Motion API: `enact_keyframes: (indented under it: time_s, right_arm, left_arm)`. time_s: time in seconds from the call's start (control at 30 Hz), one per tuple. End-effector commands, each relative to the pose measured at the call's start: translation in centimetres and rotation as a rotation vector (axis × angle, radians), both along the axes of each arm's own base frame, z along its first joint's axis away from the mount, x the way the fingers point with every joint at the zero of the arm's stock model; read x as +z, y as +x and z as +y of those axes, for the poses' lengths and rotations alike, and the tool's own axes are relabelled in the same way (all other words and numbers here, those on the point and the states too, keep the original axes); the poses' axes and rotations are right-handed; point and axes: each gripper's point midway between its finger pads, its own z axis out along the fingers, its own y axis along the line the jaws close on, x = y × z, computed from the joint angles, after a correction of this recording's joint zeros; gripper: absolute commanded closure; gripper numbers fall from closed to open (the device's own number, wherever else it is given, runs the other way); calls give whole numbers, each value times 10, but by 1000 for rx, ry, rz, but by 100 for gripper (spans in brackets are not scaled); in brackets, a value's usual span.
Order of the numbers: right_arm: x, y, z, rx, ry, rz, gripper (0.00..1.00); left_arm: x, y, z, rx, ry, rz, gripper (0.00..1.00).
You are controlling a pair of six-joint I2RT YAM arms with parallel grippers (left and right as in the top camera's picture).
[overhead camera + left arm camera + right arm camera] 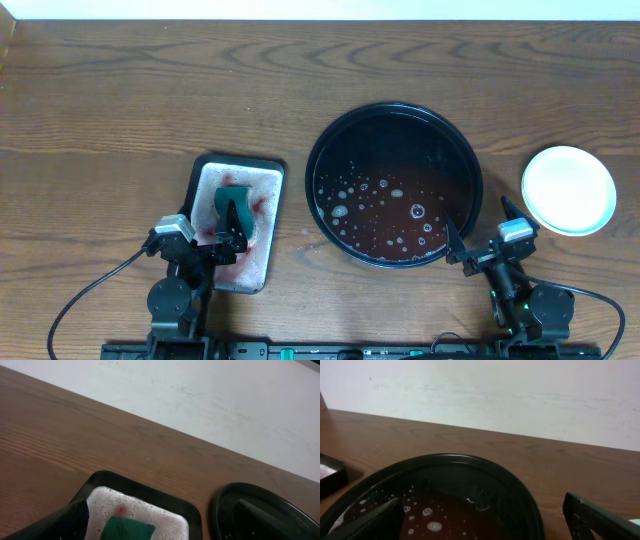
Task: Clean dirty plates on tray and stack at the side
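Observation:
The round black tray [394, 112] sits at centre right and holds reddish soapy water with bubbles; no plate is in it. It also shows in the right wrist view [470, 462] and the left wrist view [235, 492]. A pale mint-white plate [568, 189] lies on the bare wood to the tray's right; I cannot tell how many are stacked there. My right gripper [480, 228] [485, 527] is open and empty at the tray's near right rim. My left gripper [232, 228] [165, 529] is open over a green sponge [236, 208] [127, 530].
The sponge lies in a rectangular black tray [262, 262] [145, 490] filled with white foam stained red, left of the round black tray. Bare wood-grain tabletop [200, 90] spreads behind both trays. A white wall edge runs along the far side.

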Motion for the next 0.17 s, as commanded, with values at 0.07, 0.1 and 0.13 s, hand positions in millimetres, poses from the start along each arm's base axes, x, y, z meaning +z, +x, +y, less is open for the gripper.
enact_keyframes:
  time_s: [0.07,0.1,0.13]
  right_arm:
    - [-1,1,-4,-19,-9,0,1]
    - [-1,1,-4,-20,-9,0,1]
    - [-1,1,-4,-20,-9,0,1]
  left_arm:
    - [-15,-2,-3,-18,2,54,8]
    - [-15,-2,-3,-18,2,55,8]
    - [-15,-2,-3,-18,2,54,8]
